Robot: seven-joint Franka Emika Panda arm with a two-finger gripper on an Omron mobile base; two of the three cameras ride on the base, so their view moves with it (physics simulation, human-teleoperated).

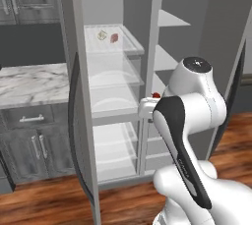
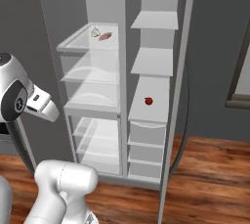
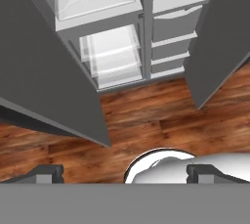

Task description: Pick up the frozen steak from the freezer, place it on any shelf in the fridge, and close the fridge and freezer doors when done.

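Hand [image 3: 125, 174] empty, fingers spread wide, aimed down at the wood floor [image 3: 146, 115] short of the open cabinet — steak [image 2: 105, 36] up on the top left shelf [image 2: 73, 46], long axis roughly level, at about 1 o'clock from the wrist in right base view — reach up and in.

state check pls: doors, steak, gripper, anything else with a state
left door: open
right door: open
steak: resting on upper shelf of the left compartment, untouched
red item: sitting on right-side shelf
gripper: open, holding nothing, pointing at floor
counter drawer: shut
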